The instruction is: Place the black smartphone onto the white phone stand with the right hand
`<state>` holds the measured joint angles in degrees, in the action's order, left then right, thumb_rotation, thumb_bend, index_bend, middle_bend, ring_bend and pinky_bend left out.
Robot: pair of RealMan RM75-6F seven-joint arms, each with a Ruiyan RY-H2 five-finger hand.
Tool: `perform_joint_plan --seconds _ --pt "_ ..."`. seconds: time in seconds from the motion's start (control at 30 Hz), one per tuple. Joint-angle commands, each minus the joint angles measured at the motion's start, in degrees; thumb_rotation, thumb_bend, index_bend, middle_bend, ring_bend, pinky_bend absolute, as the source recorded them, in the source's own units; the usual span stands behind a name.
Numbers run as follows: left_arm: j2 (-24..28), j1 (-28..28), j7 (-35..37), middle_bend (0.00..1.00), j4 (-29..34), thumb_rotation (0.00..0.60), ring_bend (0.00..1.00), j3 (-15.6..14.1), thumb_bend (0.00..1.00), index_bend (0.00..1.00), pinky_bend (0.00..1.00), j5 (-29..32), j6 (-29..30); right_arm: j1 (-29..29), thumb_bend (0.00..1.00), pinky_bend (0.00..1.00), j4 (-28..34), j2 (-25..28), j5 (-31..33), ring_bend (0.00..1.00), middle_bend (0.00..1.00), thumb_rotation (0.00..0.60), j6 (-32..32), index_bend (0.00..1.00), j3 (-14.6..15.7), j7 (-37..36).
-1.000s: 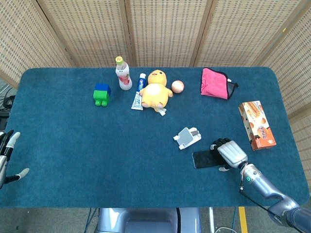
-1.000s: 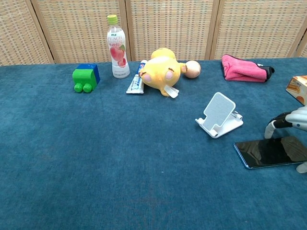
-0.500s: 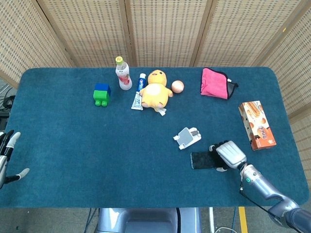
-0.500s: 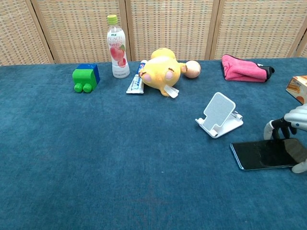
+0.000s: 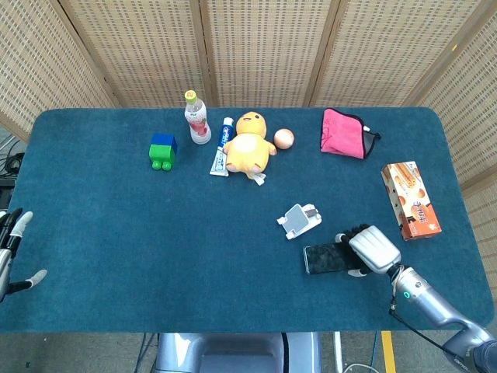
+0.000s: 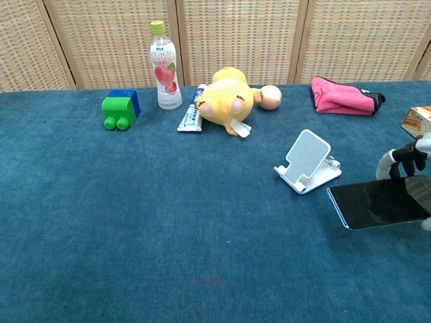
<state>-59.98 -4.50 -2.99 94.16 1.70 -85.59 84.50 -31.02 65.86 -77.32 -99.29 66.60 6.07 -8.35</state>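
Note:
The black smartphone [image 5: 324, 259] [image 6: 377, 203] is at the right front of the table, screen up and slightly raised off the cloth. My right hand [image 5: 371, 250] [image 6: 412, 161] grips its right end, fingers over the far edge and thumb under the near edge. Just beyond the phone's left end the white phone stand [image 5: 299, 220] [image 6: 308, 161] sits upright on the blue table [image 5: 155, 233], with nothing on it. My left hand [image 5: 9, 252] hangs off the table's left edge, fingers apart and holding nothing.
At the back stand a green and blue toy [image 5: 162, 151], a peach drink bottle [image 5: 196, 117], a toothpaste tube [image 5: 223, 146], a yellow plush [image 5: 248, 144], a small ball [image 5: 284, 138] and a pink pouch [image 5: 342, 133]. An orange snack box [image 5: 410, 200] lies right of the hand.
The right hand has closed on the phone's right end, shifted it a little to the left, then raised it off the cloth. The stand and left hand have not moved.

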Motion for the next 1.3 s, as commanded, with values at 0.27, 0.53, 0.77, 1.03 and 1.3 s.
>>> perform_joint_plan --seconds 0.27,0.53,0.77,1.03,1.3 --pt "0.1 0.1 0.3 0.0 0.0 0.6 0.0 -0.1 0.0 0.0 0.0 -0.3 0.3 -5.0 0.21 0.41 19.9 11.9 1.1 0.44 0.51 0.6 -2.0 0.54 -6.8 18.8" --pt "0.5 0.0 1.2 0.0 -0.1 0.6 0.0 -0.1 0.0 0.0 0.0 -0.3 0.0 -10.4 0.21 0.41 31.5 16.4 11.2 0.44 0.51 0.6 -12.2 0.54 -13.1 35.7" --pt "0.9 -0.6 2.0 0.0 -0.1 0.6 0.0 0.1 0.0 0.0 0.0 0.5 -1.3 -13.9 0.22 0.41 34.6 15.0 20.7 0.44 0.51 0.6 -16.1 0.54 -15.9 52.1" --pt "1.4 -1.1 3.0 0.0 -0.2 0.6 0.0 0.3 0.0 0.0 0.0 1.2 -2.5 -17.3 0.23 0.41 33.7 11.4 28.3 0.44 0.5 0.6 -18.3 0.54 -15.2 64.6" --pt "1.6 -1.5 3.1 0.0 -0.1 0.6 0.0 0.4 0.0 0.0 0.0 1.9 -3.3 -19.9 0.26 0.41 33.2 9.0 34.2 0.44 0.49 0.6 -17.4 0.54 -12.7 76.0"
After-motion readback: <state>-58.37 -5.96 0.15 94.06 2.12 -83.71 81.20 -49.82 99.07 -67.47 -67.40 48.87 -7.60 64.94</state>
